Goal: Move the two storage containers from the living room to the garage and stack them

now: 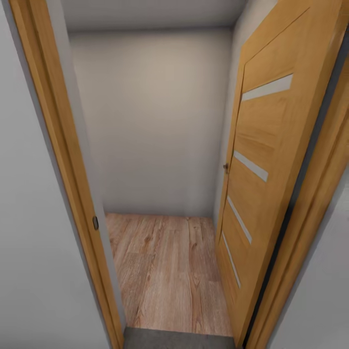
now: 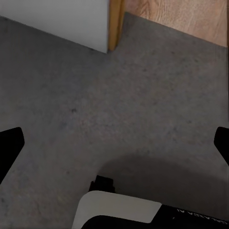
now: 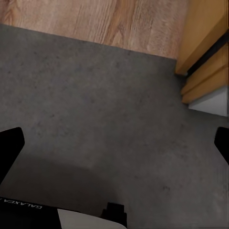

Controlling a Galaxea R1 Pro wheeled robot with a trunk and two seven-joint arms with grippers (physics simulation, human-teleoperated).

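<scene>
From the head camera a doorway stands dead ahead: a wooden door swung open at three o'clock, its frame at nine, and beyond them a short passage of light wood plank flooring ending at a plain white wall at twelve; a strip of the floor, dark grey concrete, lies at six, so the robot seems to sit on the garage side of the threshold; no storage container appears here, so where they are I cannot tell. At the left wrist, the left gripper hangs over concrete with its dark fingertips set wide apart and nothing between them. At the right wrist, the right gripper is likewise spread and empty above the grey floor, planks starting just beyond. By the task's wording, such bins should be light, stiff and thin-walled; pinching a rim on a long side looks safest.
</scene>
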